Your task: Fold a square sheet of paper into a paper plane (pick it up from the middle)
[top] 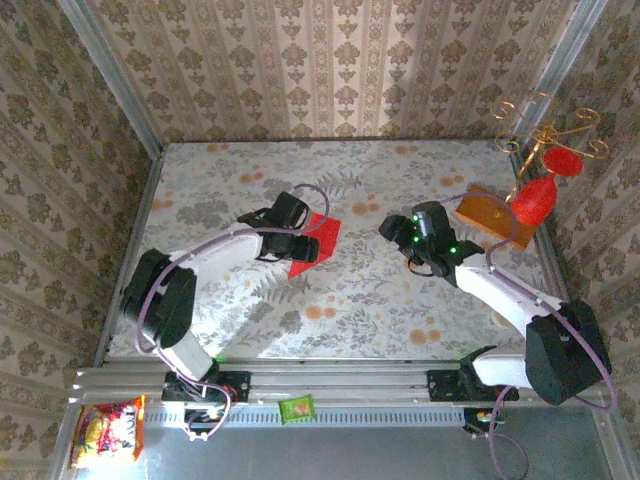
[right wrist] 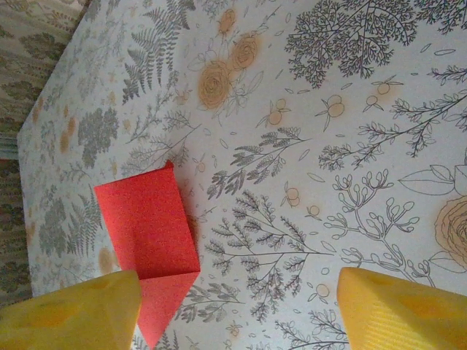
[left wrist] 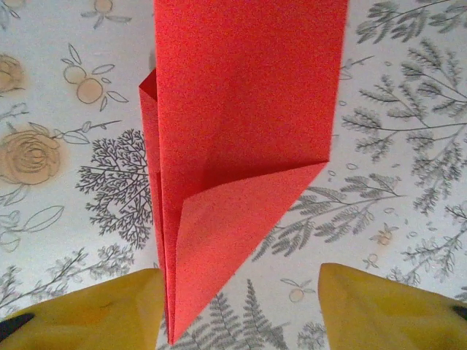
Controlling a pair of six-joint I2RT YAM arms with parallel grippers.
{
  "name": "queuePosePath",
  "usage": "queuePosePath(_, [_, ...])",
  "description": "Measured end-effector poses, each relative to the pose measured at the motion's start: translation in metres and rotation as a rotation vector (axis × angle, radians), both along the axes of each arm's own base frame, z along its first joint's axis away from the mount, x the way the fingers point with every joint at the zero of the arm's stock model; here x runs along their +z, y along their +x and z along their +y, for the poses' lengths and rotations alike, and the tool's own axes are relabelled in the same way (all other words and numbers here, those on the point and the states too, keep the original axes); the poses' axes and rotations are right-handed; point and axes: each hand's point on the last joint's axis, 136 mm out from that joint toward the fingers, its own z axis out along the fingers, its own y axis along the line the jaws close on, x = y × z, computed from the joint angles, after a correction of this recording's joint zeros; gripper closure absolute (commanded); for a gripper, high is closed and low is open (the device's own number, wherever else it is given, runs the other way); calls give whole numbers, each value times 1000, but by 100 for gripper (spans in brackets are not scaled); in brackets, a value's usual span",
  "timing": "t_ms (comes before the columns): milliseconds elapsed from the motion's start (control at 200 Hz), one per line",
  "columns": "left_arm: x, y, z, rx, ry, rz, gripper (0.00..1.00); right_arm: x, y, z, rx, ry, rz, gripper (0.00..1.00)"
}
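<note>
— Start from the overhead view. Where is the task's thing?

— The bright red folded sheet of paper (top: 318, 240) lies flat on the pale floral-printed tabletop (top: 350, 300), left of the frame's centre. The left claw (top: 303, 240) is over it. The right claw (top: 392, 232) is just right of centre, apart from the paper and pointing toward it.

— And at the right edge?

— An orange-brown wooden board (top: 490, 215), with a red goblet-shaped ornament (top: 535, 195) beside it.

— The left wrist view?

— The paper (left wrist: 241, 146) runs down from the top of the frame as a long creased strip narrowing to a point at the bottom. The left claw (left wrist: 239, 292) is spread wide. The point lies between its yellow fingers (left wrist: 95, 310), close against the one at lower left. Nothing is clamped.

— The right wrist view?

— The paper (right wrist: 149, 233) sits at lower left, its pointed corner beside the yellow finger (right wrist: 73, 313) there. The right claw (right wrist: 237, 306) gapes wide too, with bare tabletop between its fingers, gripping nothing.
</note>
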Motion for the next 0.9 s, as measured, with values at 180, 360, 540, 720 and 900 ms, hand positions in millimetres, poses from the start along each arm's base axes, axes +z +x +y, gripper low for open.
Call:
queuePosePath(180, [-29, 0, -10, 39, -48, 116, 50, -1, 1, 4, 19, 8, -1, 21])
queuePosePath(360, [-32, 9, -20, 57, -73, 137, 52, -4, 2, 5, 33, 0, 1, 22])
queuePosePath(540, [-34, 22, -16, 85, -75, 129, 52, -12, 3, 6, 34, -7, 19, 23])
queuePosePath(720, [-42, 29, -7, 114, -62, 142, 57, -21, 2, 9, 49, -7, 47, 24])
queuePosePath(900, [-52, 34, -8, 120, -44, 157, 61, -23, 6, 16, 67, -8, 58, 24])
